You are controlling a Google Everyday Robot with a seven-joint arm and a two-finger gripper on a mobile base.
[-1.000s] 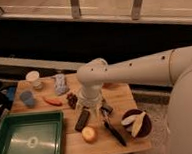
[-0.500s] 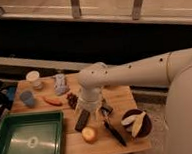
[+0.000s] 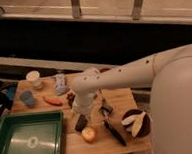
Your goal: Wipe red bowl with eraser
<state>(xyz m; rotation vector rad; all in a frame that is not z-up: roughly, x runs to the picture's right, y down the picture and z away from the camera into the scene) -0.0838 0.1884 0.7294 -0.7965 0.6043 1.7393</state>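
My arm [image 3: 127, 73], white and thick, is the largest item: it enters from the right edge and reaches left to frame centre, elbow bent downward. Below it is the wooden table [image 3: 122, 95], filling the lower left and centre. A green tray [image 3: 47, 118] sits at the lower left corner of the table. A dark brown bowl [image 3: 135, 123] with pale slices stands at lower right of centre. A long black-handled utensil [image 3: 113, 130] lies diagonally just left of that bowl. My gripper [image 3: 82, 114] points down just below frame centre, jaws spread wide, directly above the eraser [image 3: 81, 123]; contact with it cannot be told. The eraser, a small black block, lies on the wood just right of the tray's upper right corner. An orange-yellow fruit [image 3: 88, 135], small and round, sits just below and right of the eraser, near the table's front edge, apart from my gripper. In the upper left part of the table: a clear bottle [image 3: 60, 83], a white cup [image 3: 34, 77], a blue cup [image 3: 27, 98], and a small red elongated item [image 3: 53, 101] between the blue cup and my gripper.
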